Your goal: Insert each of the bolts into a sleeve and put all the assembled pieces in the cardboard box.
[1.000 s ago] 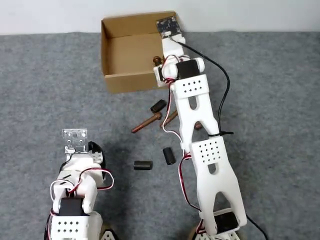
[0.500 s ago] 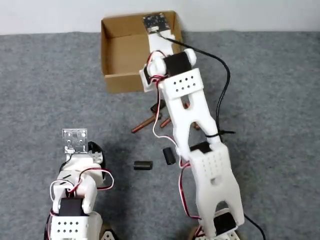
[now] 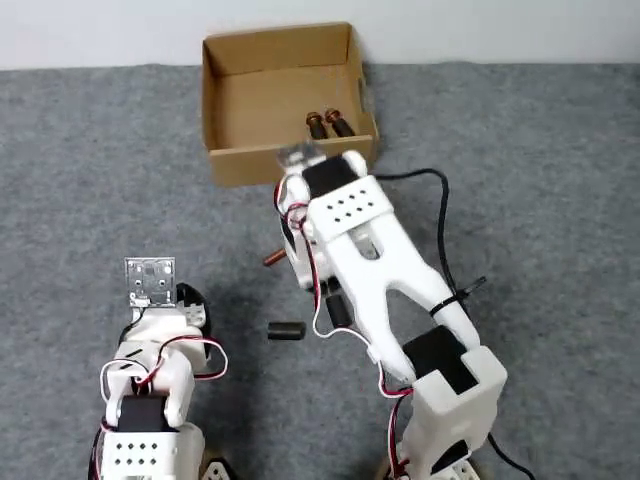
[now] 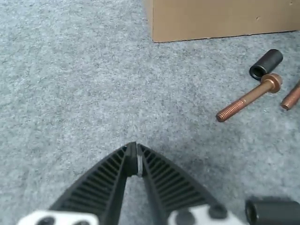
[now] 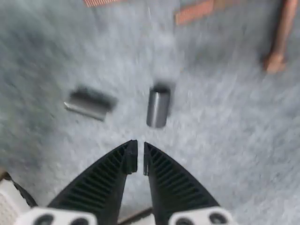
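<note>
The cardboard box (image 3: 232, 110) stands at the table's far side, with two bolt-and-sleeve pieces (image 3: 330, 124) lying in its right part. My right gripper (image 5: 139, 161) is shut and empty, hovering just short of an upright-looking black sleeve (image 5: 158, 107), with a second sleeve (image 5: 89, 103) beside it. Copper bolts (image 5: 197, 11) lie beyond them, and another bolt (image 5: 280, 35) lies off to the side. My left gripper (image 4: 136, 159) is shut and empty, low over bare carpet. Ahead of it lie a bolt (image 4: 248, 98), a black sleeve (image 4: 267, 63) and the box corner (image 4: 220, 18).
The white right arm (image 3: 370, 250) hangs over the loose parts and hides most of them. A bolt tip (image 3: 272, 259) and a black sleeve (image 3: 287, 330) show beside it. The left arm (image 3: 150, 400) rests at the near left. Grey carpet covers the table.
The right arm has drawn back from over the box toward the near side and now hangs over the loose parts. Two pieces in the box are uncovered. The left arm has not moved.
</note>
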